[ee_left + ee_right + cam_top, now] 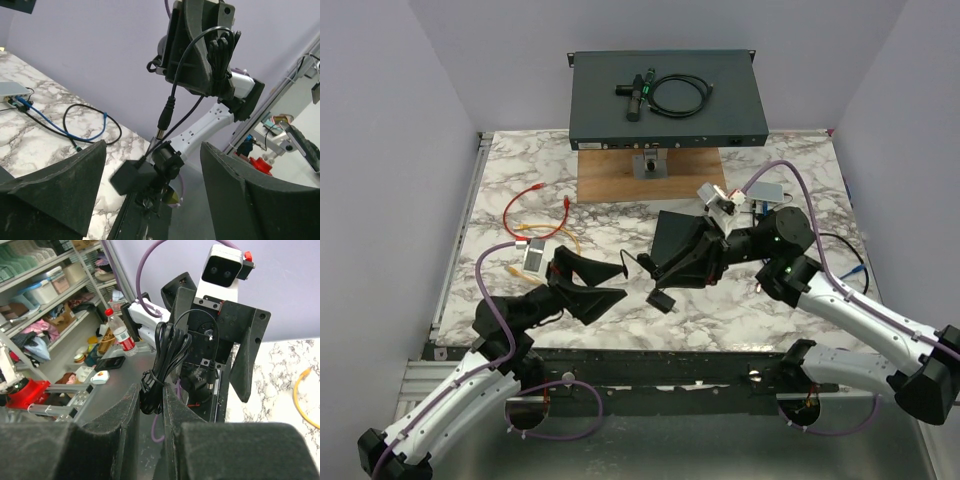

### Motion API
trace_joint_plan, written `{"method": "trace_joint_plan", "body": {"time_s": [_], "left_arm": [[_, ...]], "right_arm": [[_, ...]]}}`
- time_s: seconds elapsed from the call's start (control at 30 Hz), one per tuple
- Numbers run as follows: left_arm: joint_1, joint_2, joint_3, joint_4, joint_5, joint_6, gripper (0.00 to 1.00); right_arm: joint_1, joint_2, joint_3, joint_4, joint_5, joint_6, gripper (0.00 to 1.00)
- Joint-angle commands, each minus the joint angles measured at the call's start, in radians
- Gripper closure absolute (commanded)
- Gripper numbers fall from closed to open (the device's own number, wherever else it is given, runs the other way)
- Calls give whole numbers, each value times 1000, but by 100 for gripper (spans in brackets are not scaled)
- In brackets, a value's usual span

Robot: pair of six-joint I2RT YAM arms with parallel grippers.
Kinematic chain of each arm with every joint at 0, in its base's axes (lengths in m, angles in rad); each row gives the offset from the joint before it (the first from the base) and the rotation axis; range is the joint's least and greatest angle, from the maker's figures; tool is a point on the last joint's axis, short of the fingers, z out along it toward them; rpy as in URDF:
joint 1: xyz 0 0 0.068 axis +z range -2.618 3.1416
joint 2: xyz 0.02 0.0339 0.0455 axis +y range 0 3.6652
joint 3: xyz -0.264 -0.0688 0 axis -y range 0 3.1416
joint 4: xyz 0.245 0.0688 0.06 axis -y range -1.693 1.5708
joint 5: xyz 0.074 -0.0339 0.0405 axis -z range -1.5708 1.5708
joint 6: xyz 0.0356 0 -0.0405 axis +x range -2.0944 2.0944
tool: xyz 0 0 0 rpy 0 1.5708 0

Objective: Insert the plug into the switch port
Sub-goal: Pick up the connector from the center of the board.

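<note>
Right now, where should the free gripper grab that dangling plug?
Probably the plug's black sleeve, behind its metal tip. It dangles free from the cable bundle in the right gripper, facing the left gripper's open fingers, which can close across it.

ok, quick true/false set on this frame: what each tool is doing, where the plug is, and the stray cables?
1. The right tool is shut on the bundled black cable. True.
2. The left tool grips the plug. False: its jaws stand open and the plug hangs free in front of them.
3. The plug sits in a port of the switch. False: it dangles in the air under the right tool, well away from the switch.
4. A red cable lies on the table. True.
5. A coiled black cable rests on top of the switch. True.
</note>
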Motion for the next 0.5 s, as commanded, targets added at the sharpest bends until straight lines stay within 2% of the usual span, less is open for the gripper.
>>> {"method": "trace_joint_plan", "body": {"time_s": [0.0,0.33,0.47], "left_arm": [[0,32,37,71,105,19,28],[0,32,47,66,136,30,36],[0,34,53,71,153,34,42]], "right_arm": [[21,14,22,102,-32,37,99],[45,50,9,179,-45,88,99],[49,65,3,207,-48,106,99]]}}
